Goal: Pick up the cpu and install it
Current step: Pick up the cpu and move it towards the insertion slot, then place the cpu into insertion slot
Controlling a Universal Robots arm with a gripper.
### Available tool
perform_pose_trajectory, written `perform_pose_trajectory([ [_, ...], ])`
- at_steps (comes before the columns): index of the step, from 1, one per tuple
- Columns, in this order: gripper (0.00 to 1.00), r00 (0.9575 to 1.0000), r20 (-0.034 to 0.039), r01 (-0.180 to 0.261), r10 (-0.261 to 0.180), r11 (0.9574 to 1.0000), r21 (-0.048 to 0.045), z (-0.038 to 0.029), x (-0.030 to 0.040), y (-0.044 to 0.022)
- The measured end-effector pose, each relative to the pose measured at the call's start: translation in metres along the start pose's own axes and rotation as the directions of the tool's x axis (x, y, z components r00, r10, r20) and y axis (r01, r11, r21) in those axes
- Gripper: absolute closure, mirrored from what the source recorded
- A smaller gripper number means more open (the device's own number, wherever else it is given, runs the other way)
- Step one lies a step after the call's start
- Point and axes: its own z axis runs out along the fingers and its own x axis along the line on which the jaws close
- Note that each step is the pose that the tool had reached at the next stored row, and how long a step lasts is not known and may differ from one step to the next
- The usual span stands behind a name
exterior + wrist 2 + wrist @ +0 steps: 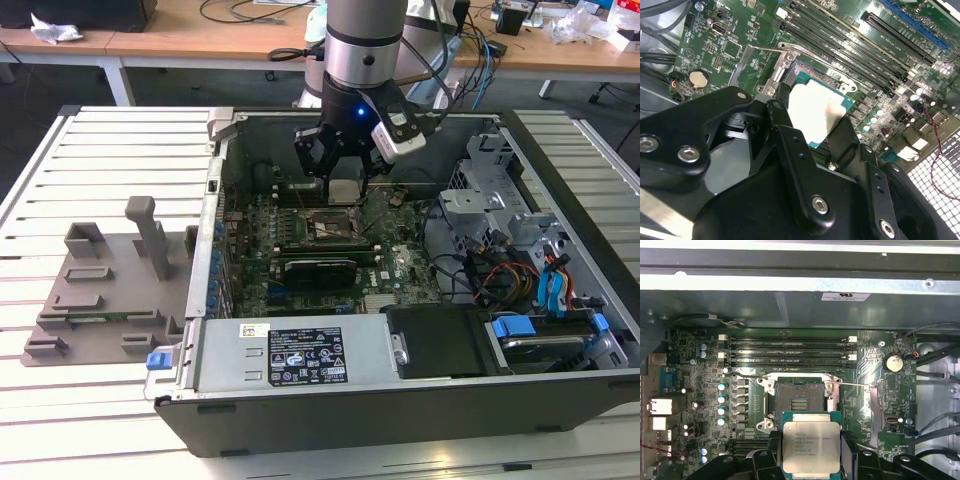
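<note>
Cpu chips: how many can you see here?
1. The cpu is held in the gripper, above the empty socket on the green motherboard. I see no other, though one could be hidden behind the arm.

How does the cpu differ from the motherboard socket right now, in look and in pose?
The cpu has a silver-grey metal top with a green rim; the socket is a dark recess in a metal frame. The cpu is clamped between the fingers; the socket sits fixed on the motherboard, nothing in it. Both are square.
</note>
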Motion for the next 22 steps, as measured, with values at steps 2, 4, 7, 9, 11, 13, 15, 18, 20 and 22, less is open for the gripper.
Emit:
perform_pose_trajectory([
  [2, 0.45, 1.0, 0.0, 0.0, 0.0, 1.0, 0.0, 0.0, 0.0, 0.0],
  [4, 0.45, 1.0, 0.0, 0.0, 0.0, 1.0, 0.0, 0.0001, 0.0, 0.0],
  [7, 0.45, 1.0, 0.0, -0.001, 0.001, 1.0, 0.0, 0.0001, 0.0, 0.0],
  [9, 0.45, 0.9997, 0.0003, -0.025, 0.025, 0.9997, 0.0002, 0.0001, 0.0, 0.0],
  [11, 0.45, 0.9991, 0.0005, -0.044, 0.044, 0.9991, 0.0003, 0.0001, 0.0, 0.0],
  [13, 0.45, 0.9977, 0.0008, -0.068, 0.068, 0.9977, 0.0005, 0.0002, 0.0, 0.0],
  [15, 0.45, 0.9958, 0.001, -0.091, 0.091, 0.9958, 0.0008, 0.0002, 0.0, 0.0],
  [18, 0.45, 0.989, 0.0017, -0.148, 0.148, 0.989, 0.0014, 0.0002, 0.0, 0.0],
  [20, 0.45, 0.9809, 0.0023, -0.195, 0.195, 0.9809, 0.0017, 0.0003, 0.0, 0.0],
  [22, 0.45, 0.9719, 0.0028, -0.236, 0.236, 0.9719, 0.0019, 0.0004, 0.0, 0.0],
])
